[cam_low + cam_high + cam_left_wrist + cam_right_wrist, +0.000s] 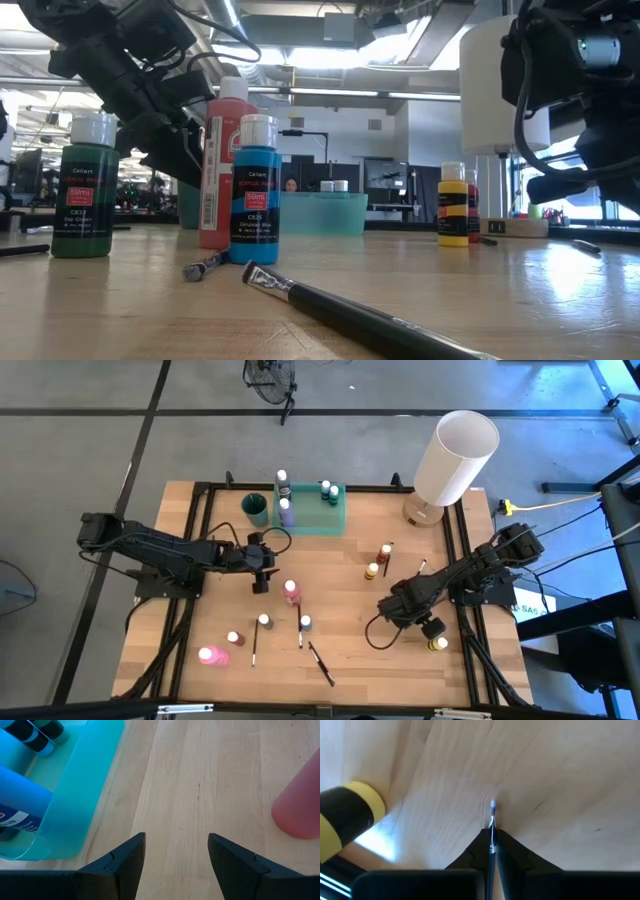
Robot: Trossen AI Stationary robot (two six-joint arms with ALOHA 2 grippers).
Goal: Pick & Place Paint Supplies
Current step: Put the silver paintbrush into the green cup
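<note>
Right pincer (492,845) is pinched shut on a thin paintbrush (492,812), a yellow bottle (350,817) just beside it. Left pincer (175,855) gapes empty between the green tray (85,795) and a pink bottle (300,805). Few bottles sit in the tray; most supplies lie scattered over the surface (350,660).

A green tray (322,520) with bottles sits at twelve o'clock on the wooden table (340,660), a white lamp (455,457) at one. The left gripper (262,582) hovers at nine beside a pink bottle (291,592). The right gripper (392,610) sits at four.
</note>
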